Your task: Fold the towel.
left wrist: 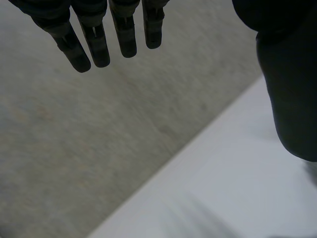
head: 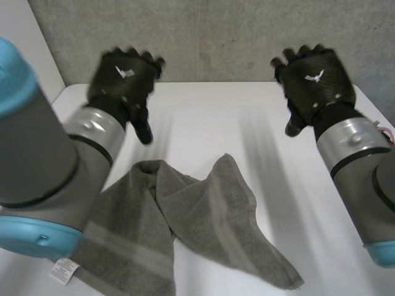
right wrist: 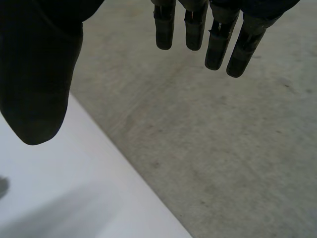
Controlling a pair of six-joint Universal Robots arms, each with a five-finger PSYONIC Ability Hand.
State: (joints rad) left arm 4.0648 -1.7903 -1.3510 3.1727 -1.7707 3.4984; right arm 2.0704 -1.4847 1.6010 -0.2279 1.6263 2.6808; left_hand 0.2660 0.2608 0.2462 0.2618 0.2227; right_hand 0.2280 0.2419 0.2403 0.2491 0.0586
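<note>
Grey towel [head: 203,216]: crumpled on the white table [head: 216,117], between the arms, touching neither hand.
Left hand [head: 123,77]: over the table's far side, fingers straight, empty.
Right hand [head: 318,80]: over the far side too, fingers relaxed, empty.

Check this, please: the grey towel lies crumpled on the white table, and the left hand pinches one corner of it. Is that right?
Not quite. The left hand pinches nothing: the head view shows it open, raised beyond the towel and apart from it. The grey towel does lie crumpled on the white table.
</note>
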